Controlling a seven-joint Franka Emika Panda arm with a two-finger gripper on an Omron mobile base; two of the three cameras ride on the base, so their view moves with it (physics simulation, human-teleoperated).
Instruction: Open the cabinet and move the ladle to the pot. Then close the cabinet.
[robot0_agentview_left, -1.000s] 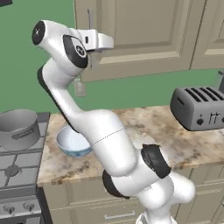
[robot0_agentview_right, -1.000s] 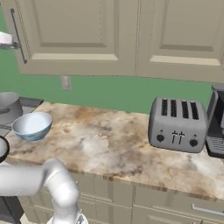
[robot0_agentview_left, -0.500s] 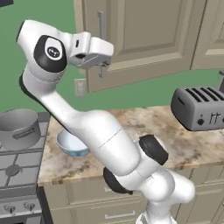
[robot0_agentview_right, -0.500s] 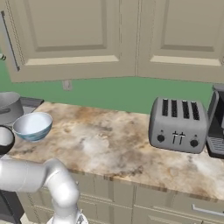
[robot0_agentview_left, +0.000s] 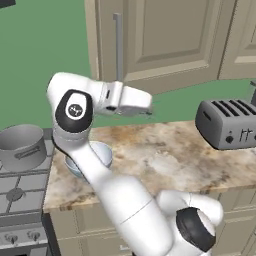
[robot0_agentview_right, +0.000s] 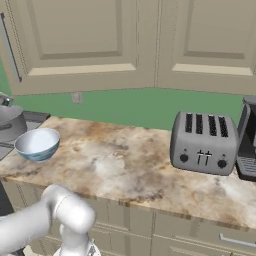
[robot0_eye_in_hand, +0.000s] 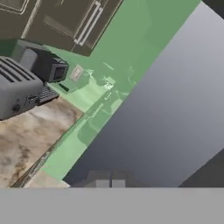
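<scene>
Green-walled sim kitchen, tan wall cabinets over a marbled counter (robot0_agentview_left: 165, 160). Gripper (robot0_agentview_left: 148, 109) sits mid-frame in the left base view, jaws pinched together with nothing visible between them, and the hand lies roughly horizontal with the fingertips pointing to frame right. Just above it and slightly left is the cabinet (robot0_agentview_left: 165, 40), door standing partly open. Its long silver bar handle (robot0_agentview_left: 118, 47) runs vertically, and the lower end stops a little above the white hand body. So the handle lies up and left of the fingertips, its long axis upright and crosswise to the way the hand points. My read: the door has already been pulled ajar and the hand is moving down away from the bar. The right base view puts the same handle (robot0_agentview_right: 11, 47) at the far left edge. The ladle is presumably behind that partly open door, so its pointing and long axis can't be told. The pot (robot0_agentview_left: 22, 145) stands on the stove at lower left, well down-left of the gripper, upright with its open mouth up. A white-and-blue bowl (robot0_agentview_right: 37, 144) is just beside the pot on the counter. The toaster (robot0_agentview_left: 227, 122) is far right, well apart from all of this.
</scene>
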